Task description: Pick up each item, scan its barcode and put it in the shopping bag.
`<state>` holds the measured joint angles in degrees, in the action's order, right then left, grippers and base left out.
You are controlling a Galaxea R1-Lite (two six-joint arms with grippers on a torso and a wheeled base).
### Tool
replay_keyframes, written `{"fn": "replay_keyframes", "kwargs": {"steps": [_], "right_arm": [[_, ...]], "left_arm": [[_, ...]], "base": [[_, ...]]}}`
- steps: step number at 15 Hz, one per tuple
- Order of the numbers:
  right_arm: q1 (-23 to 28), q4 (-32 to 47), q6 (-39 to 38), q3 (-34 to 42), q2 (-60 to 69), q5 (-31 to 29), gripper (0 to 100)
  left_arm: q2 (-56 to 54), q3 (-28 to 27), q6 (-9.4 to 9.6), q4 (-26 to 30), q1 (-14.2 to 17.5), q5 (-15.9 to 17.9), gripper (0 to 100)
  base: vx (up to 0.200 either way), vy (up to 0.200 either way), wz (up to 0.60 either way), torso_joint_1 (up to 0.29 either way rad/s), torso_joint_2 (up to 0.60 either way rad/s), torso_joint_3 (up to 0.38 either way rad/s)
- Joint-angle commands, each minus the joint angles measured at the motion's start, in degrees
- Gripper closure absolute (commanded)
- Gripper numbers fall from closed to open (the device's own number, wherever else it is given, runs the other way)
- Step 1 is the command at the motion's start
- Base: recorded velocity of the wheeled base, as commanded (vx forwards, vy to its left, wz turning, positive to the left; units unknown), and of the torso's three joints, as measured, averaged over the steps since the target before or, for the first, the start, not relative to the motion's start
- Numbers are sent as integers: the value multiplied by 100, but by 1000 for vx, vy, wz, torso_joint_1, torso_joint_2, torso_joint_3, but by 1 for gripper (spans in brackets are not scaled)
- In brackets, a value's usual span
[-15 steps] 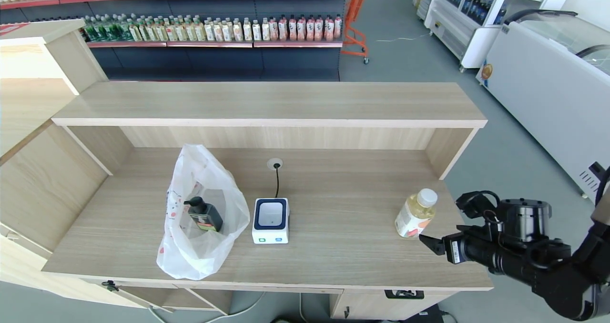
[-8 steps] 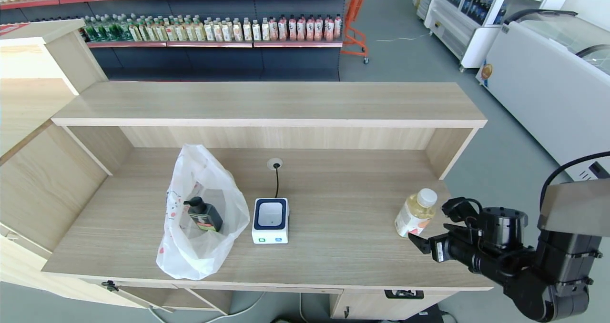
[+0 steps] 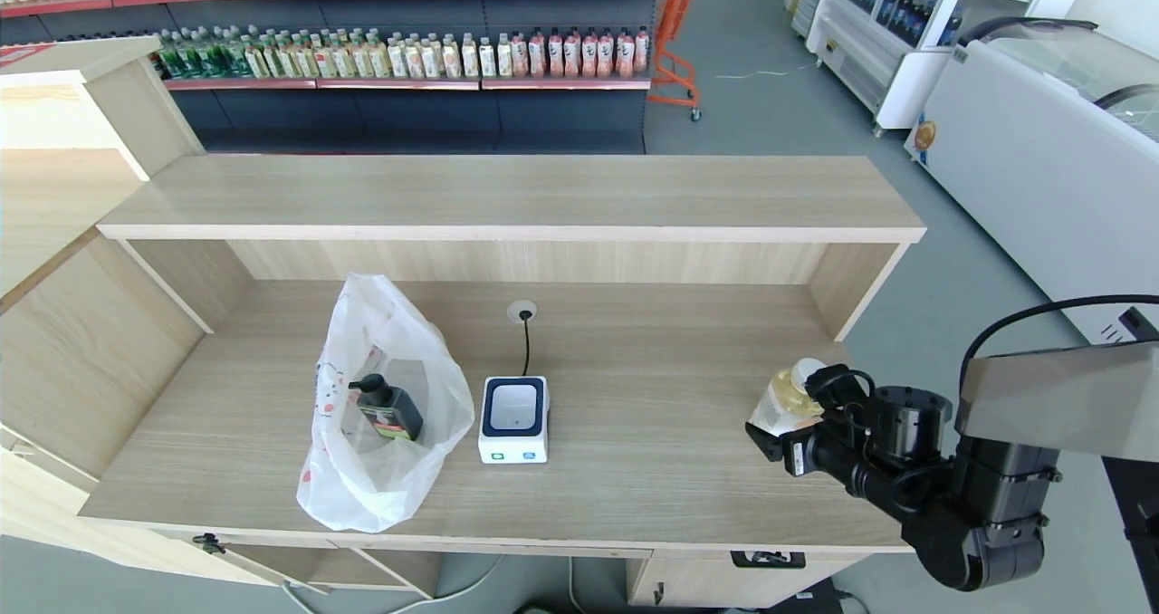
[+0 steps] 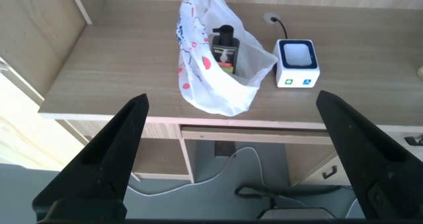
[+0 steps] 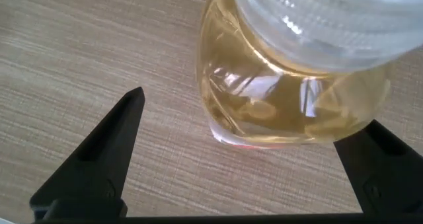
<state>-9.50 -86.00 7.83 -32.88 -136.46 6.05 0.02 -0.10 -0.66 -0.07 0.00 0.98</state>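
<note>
Dark pump bottle [image 3: 389, 407] is already bagged in the white plastic shopping bag [image 3: 362, 483], left of the white boxy barcode scanner [image 3: 514, 419]; well right of it, a clear yellow-filled bottle [image 3: 783, 401] is flanked by the right gripper [image 5: 254, 118], jaws apart; grasping, scanning and bagging are judged left to do.

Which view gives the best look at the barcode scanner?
The head view: the scanner sits unobstructed, its window and front buttons plainly visible from above. The left wrist view shows it too, closer up, beside the bag.
</note>
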Motion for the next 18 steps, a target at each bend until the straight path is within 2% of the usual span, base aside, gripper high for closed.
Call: {"fn": "replay_keyframes", "kwargs": {"steps": [1, 5, 13, 14, 18], "right_arm": [[-35, -13, 8, -272, -223, 11, 0], [-96, 5, 0, -861, -478, 11, 0], [-219, 5, 114, -1555, -803, 19, 0], [-219, 5, 114, -1599, -803, 19, 100], [-246, 5, 131, -1704, -812, 28, 100]], "left_arm": [[-2, 1, 4, -1, 0, -1, 0], [-2, 1, -4, -1, 0, -1, 0], [-2, 1, -4, -1, 0, -1, 0], [-2, 1, -4, -1, 0, -1, 0], [-2, 1, -4, -1, 0, -1, 0]], "base": [[0, 0, 0, 0, 0, 0], [0, 0, 0, 0, 0, 0], [0, 0, 0, 0, 0, 0], [0, 0, 0, 0, 0, 0], [0, 0, 0, 0, 0, 0]]}}
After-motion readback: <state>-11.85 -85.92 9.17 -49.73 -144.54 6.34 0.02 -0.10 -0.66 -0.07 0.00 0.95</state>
